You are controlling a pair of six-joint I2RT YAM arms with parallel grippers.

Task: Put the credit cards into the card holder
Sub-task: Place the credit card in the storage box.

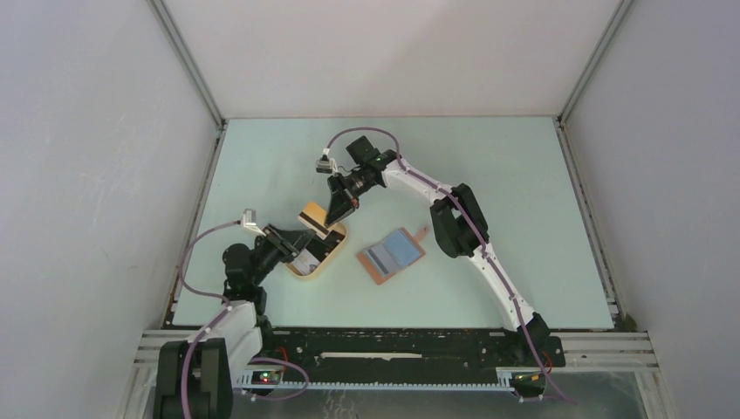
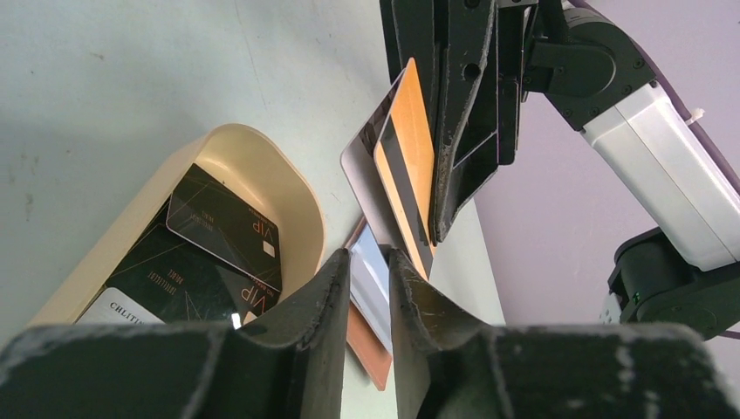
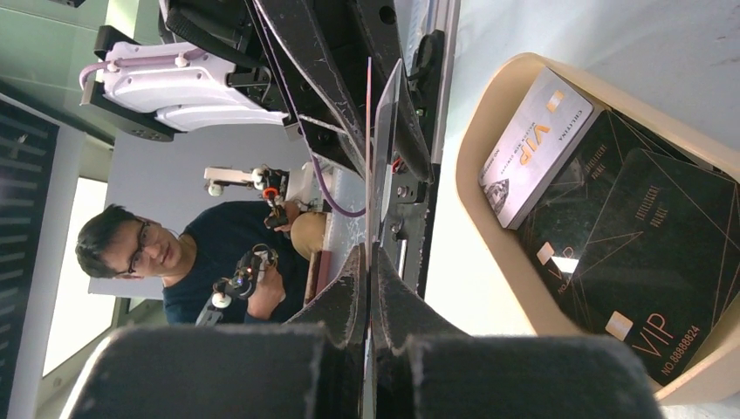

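While the right arm (image 1: 471, 236) stretches across the table (image 1: 489, 175) toward its left edge, the left arm (image 1: 240, 271) is folded in close by the near-left corner, so your two end effectors meet just above the tray (image 1: 307, 273). The tray sits near the left edge, closer to the near edge than the far one. The holder (image 1: 391, 255) lies open just beside it toward the table's middle, slots facing up, so it looks ready to be loaded.

No cards are in the holder yet as far as the views show, so I judge the task to be early. Two black cards (image 3: 628, 227) and a white card (image 3: 532, 148) lie flat in the tray.

Your right end effector (image 3: 368, 257) is pressed together on the orange card (image 2: 410, 148), holding it on edge with its dark stripe showing. A grey card (image 2: 362, 170) lies against its back and seems to be caught in the same pinch.

Your left end effector (image 2: 368, 257) is spread near the cards' free edge. I cannot tell whether either finger touches them. That placement suggests you mean to regrip or to peel the pair apart, since only a single card, held by one end, would slide cleanly into a slot.
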